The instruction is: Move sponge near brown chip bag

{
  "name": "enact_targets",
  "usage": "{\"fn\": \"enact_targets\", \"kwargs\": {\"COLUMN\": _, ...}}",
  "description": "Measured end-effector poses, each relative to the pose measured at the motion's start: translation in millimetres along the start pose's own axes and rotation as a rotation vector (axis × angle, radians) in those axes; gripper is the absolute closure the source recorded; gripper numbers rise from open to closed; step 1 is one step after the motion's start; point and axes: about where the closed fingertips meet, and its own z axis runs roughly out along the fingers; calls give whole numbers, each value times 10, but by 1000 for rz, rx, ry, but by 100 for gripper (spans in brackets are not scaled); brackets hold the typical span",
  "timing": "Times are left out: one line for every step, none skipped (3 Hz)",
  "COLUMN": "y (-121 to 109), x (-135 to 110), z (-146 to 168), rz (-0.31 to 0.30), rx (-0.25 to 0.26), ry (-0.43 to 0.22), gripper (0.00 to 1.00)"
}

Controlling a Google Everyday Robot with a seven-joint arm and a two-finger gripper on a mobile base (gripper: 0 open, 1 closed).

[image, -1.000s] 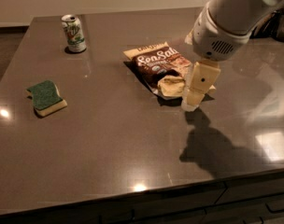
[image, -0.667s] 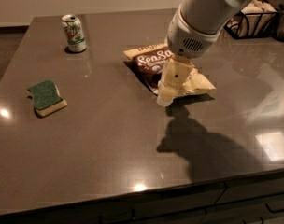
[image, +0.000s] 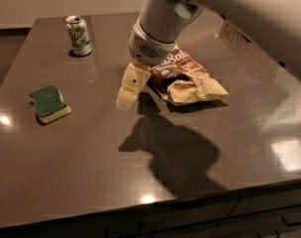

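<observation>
The sponge lies flat on the dark table at the left, green face up on its pale yellow body. The brown chip bag lies in the middle of the table, partly hidden by my arm. My gripper with pale yellow fingers hangs above the table just left of the bag, well to the right of the sponge. It holds nothing.
A green-and-white soda can stands upright at the back left. The table's front edge runs along the bottom, with drawers below. My arm's shadow falls on the table in front of the bag.
My arm and gripper have moved left, from the bag's right end to its left side, toward the sponge. Sponge, bag and can have not moved.
</observation>
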Motion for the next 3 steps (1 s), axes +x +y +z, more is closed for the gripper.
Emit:
{"fn": "enact_targets", "kwargs": {"y": 135, "x": -385, "z": 342, "rz": 14, "rx": -22, "ry": -26, "gripper": 0}}
{"fn": "enact_targets", "kwargs": {"y": 289, "x": -677, "z": 641, "rz": 5, "rx": -36, "ry": -33, "gripper": 0}}
{"fn": "enact_targets", "kwargs": {"y": 446, "x": -981, "z": 939, "rz": -16, "rx": -57, "ry": -23, "gripper": 0}}
